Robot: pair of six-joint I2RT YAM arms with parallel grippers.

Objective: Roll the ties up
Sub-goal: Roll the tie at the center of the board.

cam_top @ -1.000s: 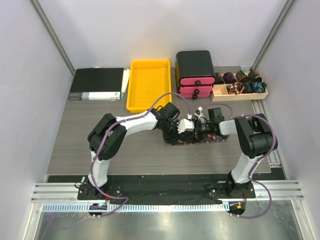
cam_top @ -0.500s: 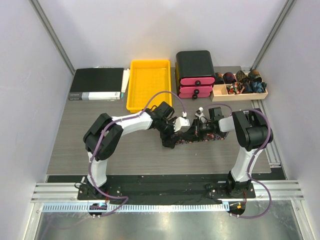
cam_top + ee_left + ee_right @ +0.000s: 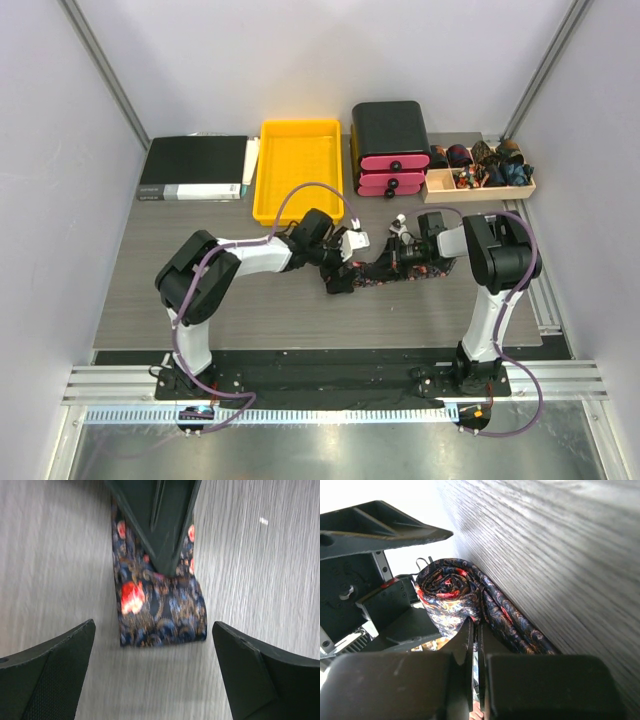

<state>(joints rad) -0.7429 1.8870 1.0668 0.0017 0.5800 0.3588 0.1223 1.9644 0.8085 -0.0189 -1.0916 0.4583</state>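
A dark tie [image 3: 392, 272] with red, orange and blue patterning lies across the middle of the table. Its rolled end [image 3: 161, 614] rests on the wood. My left gripper [image 3: 153, 625] hovers over that end, open wide and holding nothing, one finger on each side [image 3: 338, 272]. My right gripper [image 3: 476, 630] is shut on the tie's fabric just behind the roll [image 3: 447, 591]. Its dark fingers [image 3: 159, 525] show at the top of the left wrist view, pinching the tie. In the top view the right gripper [image 3: 400, 260] sits over the tie's middle.
A yellow tray [image 3: 297, 205] stands at the back centre, with a black binder [image 3: 195, 167] to its left. A black box with pink drawers [image 3: 390, 145] is behind the tie. A wooden box [image 3: 480, 190] at the back right holds several rolled ties.
My left gripper has opened and let go of the rolled end. My right gripper has shut on the tie.
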